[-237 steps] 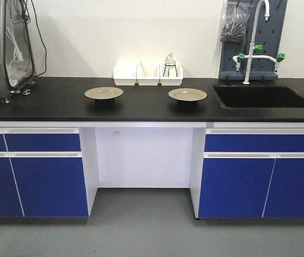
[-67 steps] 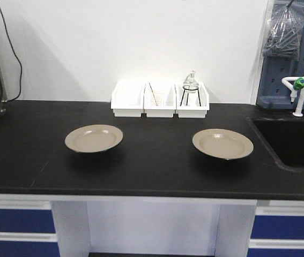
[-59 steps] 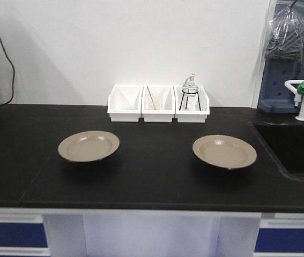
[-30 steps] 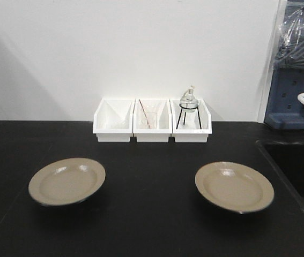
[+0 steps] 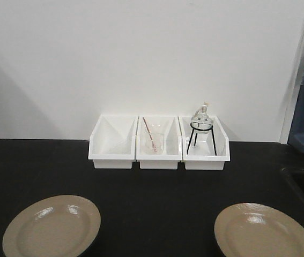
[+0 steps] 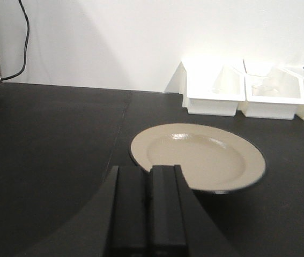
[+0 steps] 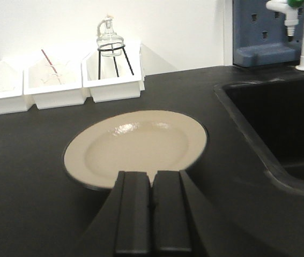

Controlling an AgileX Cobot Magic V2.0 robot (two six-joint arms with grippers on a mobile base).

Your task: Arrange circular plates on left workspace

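Observation:
Two round tan plates lie flat on the black countertop [image 5: 157,193]. The left plate [image 5: 51,226] sits at the lower left of the front view, and the right plate [image 5: 265,232] at the lower right. In the left wrist view my left gripper [image 6: 147,169] is shut and empty, its tips at the near rim of the left plate [image 6: 197,156]. My right gripper [image 7: 153,174] is likewise shut and empty at the near rim of the right plate [image 7: 135,145]. Neither gripper shows in the front view.
Three white bins [image 5: 158,142] stand in a row against the back wall; the middle one holds a glass beaker [image 5: 154,143], the right one a flask on a black stand [image 5: 201,122]. The sink basin [image 7: 280,123] lies right of the right plate, with a tap [image 7: 302,32] behind.
The front view has drawn much closer to the counter: bins and plates appear larger, and the plates have slid to the frame's bottom. The plates themselves have not shifted on the counter.

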